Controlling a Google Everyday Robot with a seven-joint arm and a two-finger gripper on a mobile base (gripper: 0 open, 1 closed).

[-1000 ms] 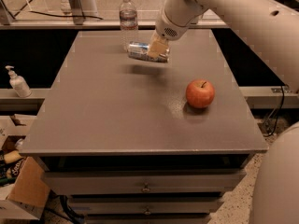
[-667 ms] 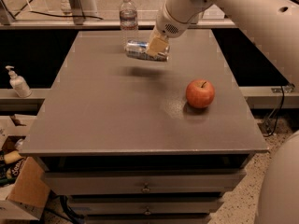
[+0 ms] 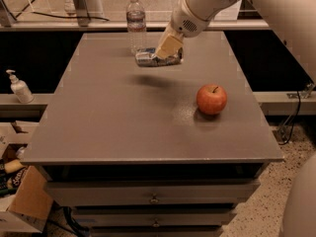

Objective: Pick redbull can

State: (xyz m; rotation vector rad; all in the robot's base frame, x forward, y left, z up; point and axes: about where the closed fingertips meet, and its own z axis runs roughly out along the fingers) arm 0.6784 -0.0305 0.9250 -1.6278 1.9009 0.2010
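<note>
The redbull can point(image 3: 148, 58) is a slim silver and blue can, held sideways in the air above the far part of the grey table point(image 3: 123, 127). Its shadow lies on the table below it. My gripper point(image 3: 167, 52) reaches down from the white arm at the top right and is shut on the can's right half, with a tan finger pad point(image 3: 168, 45) across the front of it. The can's left end sticks out to the left of the gripper.
A clear plastic water bottle point(image 3: 136, 21) stands at the table's far edge, just behind and left of the can. A red apple point(image 3: 212, 98) sits on the right part of the table. A soap dispenser point(image 3: 19, 88) stands on a ledge at the left. Cardboard boxes point(image 3: 19, 201) lie on the floor at the lower left.
The gripper and the can have risen slightly and drifted a little away from the table; the apple and the bottle have not moved.
</note>
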